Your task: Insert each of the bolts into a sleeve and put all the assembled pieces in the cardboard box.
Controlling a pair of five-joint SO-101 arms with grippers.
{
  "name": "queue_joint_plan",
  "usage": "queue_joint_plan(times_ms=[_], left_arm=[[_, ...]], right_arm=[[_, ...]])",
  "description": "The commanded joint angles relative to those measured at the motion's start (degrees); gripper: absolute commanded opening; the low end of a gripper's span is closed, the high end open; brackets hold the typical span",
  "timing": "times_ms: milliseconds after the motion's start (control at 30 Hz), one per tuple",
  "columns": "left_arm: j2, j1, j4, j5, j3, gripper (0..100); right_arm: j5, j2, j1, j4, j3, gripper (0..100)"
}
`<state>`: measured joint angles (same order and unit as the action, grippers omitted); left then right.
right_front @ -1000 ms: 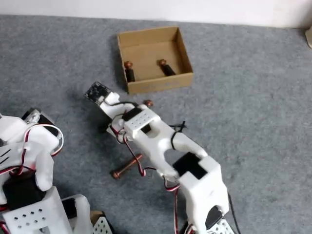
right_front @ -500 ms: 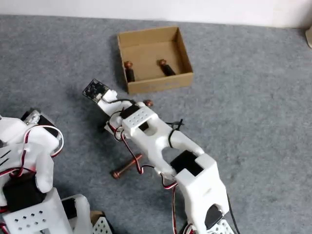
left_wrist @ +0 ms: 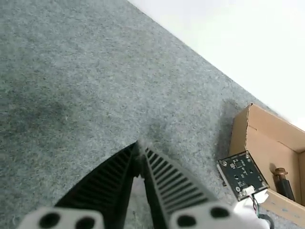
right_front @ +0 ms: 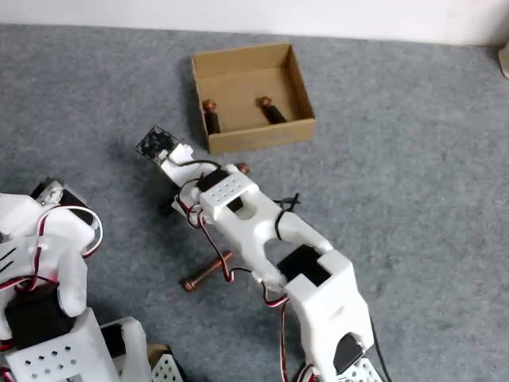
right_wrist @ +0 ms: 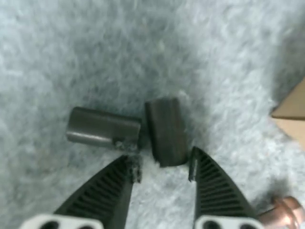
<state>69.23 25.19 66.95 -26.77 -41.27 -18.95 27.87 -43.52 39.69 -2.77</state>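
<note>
right gripper open over two sleeves near the cardboard box

the right gripper (right_wrist: 163, 166) stands part open just off the corner of the cardboard box (right_front: 250, 95) that faces the arms, holding nothing. a dark sleeve (right_wrist: 165, 131) lies on the grey carpet (right_front: 413, 175) with its near end in the gap between the fingertips, and neither finger clamps it. a second sleeve (right_wrist: 102, 129) lies crosswise beside it, the two nearly touching at one end. a copper bolt head (right_wrist: 281, 212) shows just beside the gripper, on the box's side, close under the box's near wall. another copper bolt (right_front: 208, 271) lies flat on the carpet well away from the box, beside the right arm (right_front: 262, 231) on the side toward the left arm. inside the box two assembled pieces (right_front: 210, 116) lean near the wall facing the arms, apart from each other. the left gripper (left_wrist: 139, 150) has its fingers pressed together with nothing between them, above bare carpet, well apart from the box
</note>
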Motion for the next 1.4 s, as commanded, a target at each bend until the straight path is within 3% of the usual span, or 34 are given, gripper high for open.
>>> queue_joint_plan(times_ms=[0,167,633,1000,1367], left_arm=[[-0.31,-1.27,0.09,0.26,0.22,1],[-0.31,-1.27,0.09,0.26,0.22,1],[-0.31,-1.27,0.09,0.26,0.22,1],[-0.31,-1.27,0.09,0.26,0.13,1],[-0.40,-6.29,-0.35,0.26,-2.24,1]], right_arm=[[-0.70,-0.22,-2.07,1.89,0.75,13.2],[-0.53,-0.13,-2.24,1.89,0.75,0.0],[-0.35,-3.74,-2.24,7.08,0.04,0.4],[1.14,-25.89,-6.29,5.58,-20.88,0.4],[0.88,-52.62,6.99,5.58,-38.20,0.4]])
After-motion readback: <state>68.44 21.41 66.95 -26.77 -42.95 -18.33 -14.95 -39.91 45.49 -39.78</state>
